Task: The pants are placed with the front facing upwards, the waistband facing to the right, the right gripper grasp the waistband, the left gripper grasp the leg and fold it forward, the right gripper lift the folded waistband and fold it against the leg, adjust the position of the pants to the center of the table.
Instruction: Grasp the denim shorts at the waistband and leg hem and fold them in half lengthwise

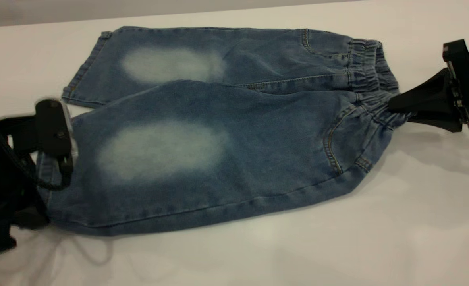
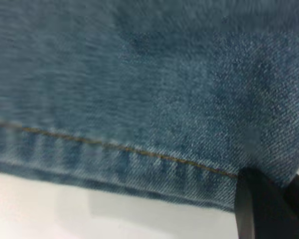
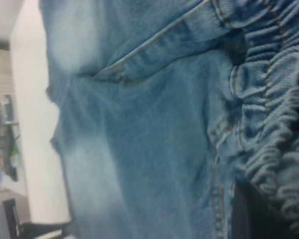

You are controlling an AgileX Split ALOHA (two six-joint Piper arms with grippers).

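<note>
Exterior view first: the short, wide-legged blue denim pants (image 1: 218, 135) with pale oval knee patches lie flat on the plain white-grey table (image 1: 337, 246), legs pointing to nine o'clock and the gathered, ruffled elastic denim waistband (image 1: 371, 79) at three o'clock. The near leg overlaps the far one a little. The black right gripper (image 1: 393, 105) reaches in from three o'clock, and its fingers are clamped together on the waistband's near part, which bunches into a point where they pinch. The black left gripper (image 1: 47, 174) sits at the nine o'clock end, over the hem of the near leg; from here I cannot tell whether its fingers are apart or together.

Left wrist view: denim fills nearly everything, with a tan-stitched hem running across and a strip of table beyond it. One dark fingertip (image 2: 261, 206) touches the hem's edge; its partner is hidden.

Right wrist view: the crinkled waistband (image 3: 269, 129) crowds close to the camera, a tan-stitched pocket seam beside it, and the legs stretch away over the table (image 3: 32, 149).
</note>
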